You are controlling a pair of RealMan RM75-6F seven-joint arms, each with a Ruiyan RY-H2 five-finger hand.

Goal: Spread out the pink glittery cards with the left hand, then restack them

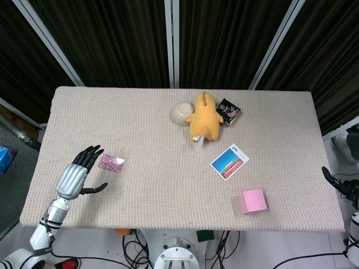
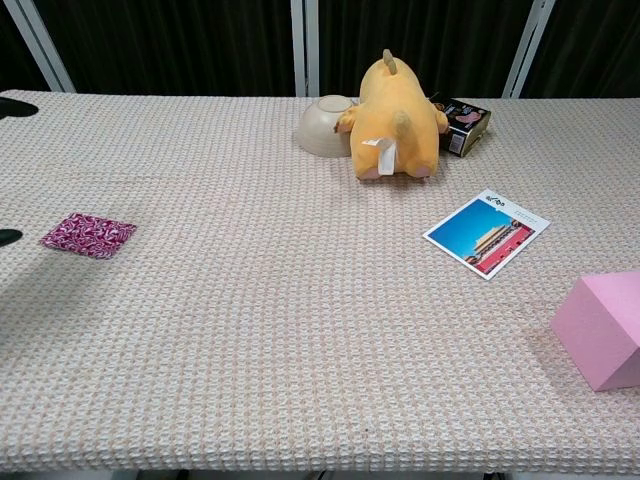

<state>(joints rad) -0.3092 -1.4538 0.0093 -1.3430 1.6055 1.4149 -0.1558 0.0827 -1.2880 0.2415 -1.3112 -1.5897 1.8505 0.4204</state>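
The pink glittery cards (image 1: 111, 163) lie in one neat stack on the left part of the table; the chest view shows the cards (image 2: 88, 235) flat on the cloth. My left hand (image 1: 78, 171) hovers just left of the stack, fingers spread and holding nothing, its dark fingertips (image 1: 91, 153) a short way from the cards' left edge. Only the left hand's fingertips (image 2: 8, 237) show at the chest view's left edge. Off the table's right edge a dark part of my right hand (image 1: 335, 182) shows, too little to tell how its fingers stand.
A cream bowl (image 1: 180, 112) upside down, a yellow plush toy (image 1: 203, 116) and a small black box (image 1: 228, 111) sit at the back middle. A postcard (image 1: 229, 161) and a pink cube (image 1: 253, 201) lie on the right half of the table (image 1: 168, 190).
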